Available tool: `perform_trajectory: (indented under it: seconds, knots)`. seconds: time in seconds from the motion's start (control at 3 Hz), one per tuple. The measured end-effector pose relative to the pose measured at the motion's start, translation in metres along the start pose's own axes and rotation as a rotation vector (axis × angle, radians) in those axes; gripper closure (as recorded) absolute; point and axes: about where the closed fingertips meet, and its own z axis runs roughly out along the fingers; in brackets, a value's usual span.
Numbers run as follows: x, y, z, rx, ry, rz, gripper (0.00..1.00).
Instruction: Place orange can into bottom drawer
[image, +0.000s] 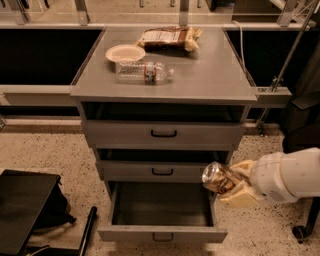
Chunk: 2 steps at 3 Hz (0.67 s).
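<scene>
The orange can (218, 179) is a shiny metal can with brown-gold print, held tilted with its silver end pointing up and left. My gripper (236, 183) is shut on it, cream fingers (241, 169) above and below, on a white arm coming in from the right. The can hangs just above and right of the bottom drawer (162, 233), which is pulled open and shows a dark empty inside. Its small dark handle is at front centre.
Two upper grey drawers (163, 134) are shut. On the cabinet top lie a clear plastic bottle (143, 72), a cream bowl (125, 52) and a brown snack bag (167, 37). A black case (22, 205) sits on the floor at left. A dark stand is at far right.
</scene>
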Motion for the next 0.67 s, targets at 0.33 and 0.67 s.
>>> perform_trajectory:
  seconds: [0.33,0.67]
  knots:
    - [0.002,-0.053,0.068,0.036,0.014,-0.019,1.0]
    - [-0.003,-0.093,0.153,-0.004,0.023,0.001,1.0]
